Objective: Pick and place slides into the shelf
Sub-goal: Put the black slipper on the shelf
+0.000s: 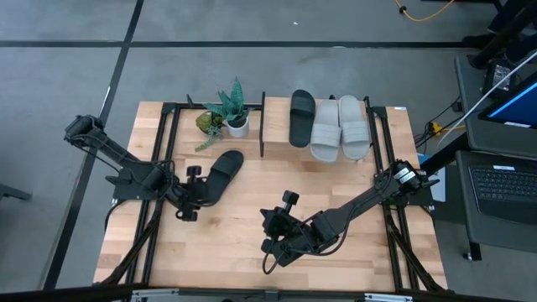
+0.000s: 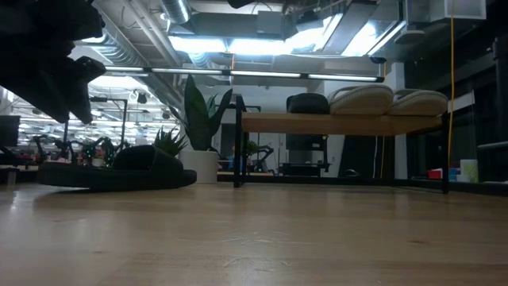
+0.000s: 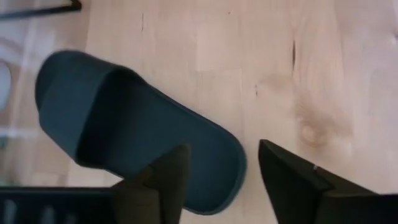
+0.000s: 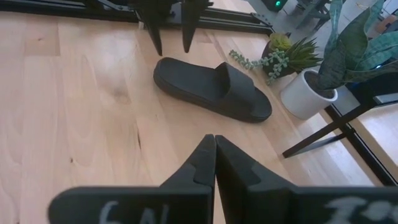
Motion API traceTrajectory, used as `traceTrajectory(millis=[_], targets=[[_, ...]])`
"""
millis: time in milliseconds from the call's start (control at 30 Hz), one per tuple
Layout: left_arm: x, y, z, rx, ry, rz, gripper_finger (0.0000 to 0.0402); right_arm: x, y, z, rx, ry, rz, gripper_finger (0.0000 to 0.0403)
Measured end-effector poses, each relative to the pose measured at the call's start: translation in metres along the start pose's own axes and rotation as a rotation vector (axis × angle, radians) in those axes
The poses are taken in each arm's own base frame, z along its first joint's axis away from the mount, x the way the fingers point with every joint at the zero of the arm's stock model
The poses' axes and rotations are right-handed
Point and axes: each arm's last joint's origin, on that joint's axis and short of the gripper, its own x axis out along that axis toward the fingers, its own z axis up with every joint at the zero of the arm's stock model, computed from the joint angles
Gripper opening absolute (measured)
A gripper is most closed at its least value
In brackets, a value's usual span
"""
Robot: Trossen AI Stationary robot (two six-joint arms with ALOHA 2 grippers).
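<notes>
Two potted plants (image 1: 226, 115) are standing close together on the wooden desk (image 1: 243, 226), with a laptop (image 1: 503, 189) sitting on a stand beside it.

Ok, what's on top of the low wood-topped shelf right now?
Three slides lie side by side on the light wood shelf top: one black slide and two light grey slides. Whatever lies under the board is hidden from above.

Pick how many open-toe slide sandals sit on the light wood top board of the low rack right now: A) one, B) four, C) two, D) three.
D: one black slide and two light grey slides lie on the shelf; the other black slide is on the table.
</notes>
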Motion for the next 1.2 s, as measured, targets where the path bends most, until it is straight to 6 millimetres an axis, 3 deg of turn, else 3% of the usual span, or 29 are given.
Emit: traceTrajectory(millis=[167,500,633,800,1200], targets=[[0.0,0.0,0.002,0.097,-0.012,0.001,0.0215,0.0,0.0,0.0,-0.023,0.0,0.0,0.0012],[0.0,0.002,0.002,0.108,-0.028,0.057,0.0215,0.0,-0.001,-0.002,-0.046,0.017,-0.008,0.0012],[0.001,0.009,0.004,0.086,-0.081,0.217,0.0216,0.0,-0.001,-0.002,-0.047,0.017,-0.007,0.0012],[0.003,0.015,0.006,0.108,-0.067,0.253,0.0217,0.0,-0.001,-0.002,-0.047,0.019,-0.006,0.0012],[0.024,0.046,0.013,-0.037,0.05,0.339,0.0218,0.0,-0.001,-0.003,-0.052,0.021,-0.006,0.0012]])
